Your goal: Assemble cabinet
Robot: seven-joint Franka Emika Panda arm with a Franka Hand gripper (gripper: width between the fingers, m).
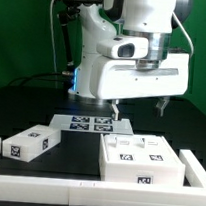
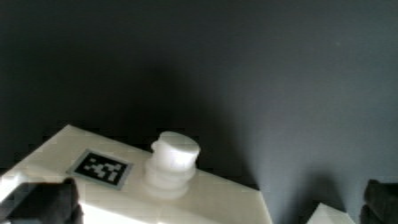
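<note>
Jaws: wide apart, nothing between them. The gripper [image 1: 139,108] hangs in the air under the white wrist housing, clear of every part on the table [image 1: 15,114].

Cabinet body [image 1: 139,160]: the large white box lies flat on the table at the exterior view's right, near the front. It carries black-and-white tags on its top face and one on its front face. It sits lower than the jaws and nearer the camera, with open air between them and no contact. Its front edge is just beside the border rail [image 1: 45,177].

Small white piece [image 1: 30,143]: it lies on the exterior view's left, tag up and skewed to the rail. It is well apart from the cabinet body and off to the side of the jaws.

Marker board [image 1: 89,123]: it lies flat on the table between the two white parts and further back, below the gripper's finger on the exterior view's left.

Wrist view: the gripper [image 2: 212,200] shows only as two dark fingertips [image 2: 45,205] at the frame's corners, spread wide. Between them and beyond lies the corner of a white part, with one tag [image 2: 103,168] and a short round white peg [image 2: 173,160] standing upright on it. I cannot tell which cabinet part this corner belongs to. The rest of that view is dark table, save for another white corner at the bottom right.
</note>
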